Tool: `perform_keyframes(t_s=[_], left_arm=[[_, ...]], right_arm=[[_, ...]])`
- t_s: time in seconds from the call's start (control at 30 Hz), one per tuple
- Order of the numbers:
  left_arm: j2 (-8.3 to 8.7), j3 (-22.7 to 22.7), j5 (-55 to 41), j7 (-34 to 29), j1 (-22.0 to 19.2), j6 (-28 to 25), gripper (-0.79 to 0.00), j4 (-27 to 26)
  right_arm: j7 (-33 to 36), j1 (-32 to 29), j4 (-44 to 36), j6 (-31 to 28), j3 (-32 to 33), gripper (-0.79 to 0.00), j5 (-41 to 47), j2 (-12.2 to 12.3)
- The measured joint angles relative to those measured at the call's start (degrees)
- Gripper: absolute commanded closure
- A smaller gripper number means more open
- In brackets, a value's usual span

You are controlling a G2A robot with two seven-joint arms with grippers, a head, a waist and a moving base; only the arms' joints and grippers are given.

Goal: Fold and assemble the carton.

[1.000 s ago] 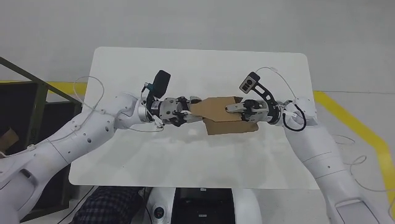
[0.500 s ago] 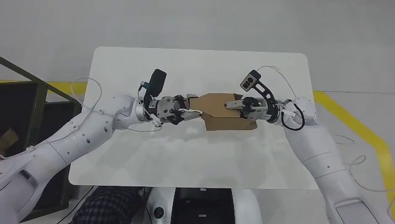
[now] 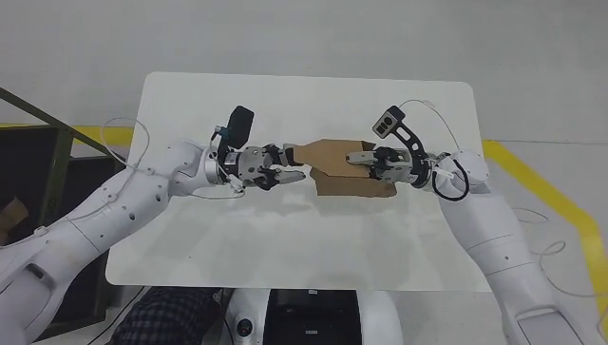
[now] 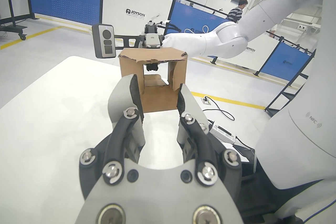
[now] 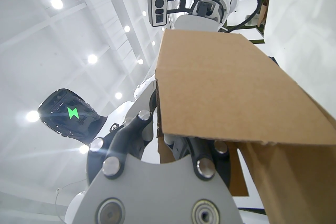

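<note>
Here above the white table, the left gripper sits at the open end of the carton. Its jaws are partly open astride a bottom flap and grip nothing, likely lined up to fold it. The carton hangs above mid-table as an open brown sleeve. The right gripper pinches the top panel, apparently keeping the sleeve square.

Beyond the table's two-o'clock corner, a blue partition carries a white logo and company name. The white board beside it bears the same name in small dark letters at mid-height.
</note>
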Motion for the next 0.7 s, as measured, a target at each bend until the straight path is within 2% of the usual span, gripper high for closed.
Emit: perform_keyframes(t_s=[0.7], left_arm=[[-1.9,-3.8,0.0,-4.6,1.5,0.0,-0.296,-0.1]], right_arm=[[-1.6,-0.1,-0.8,-0.3,-0.6,0.0,-1.0,-0.3]])
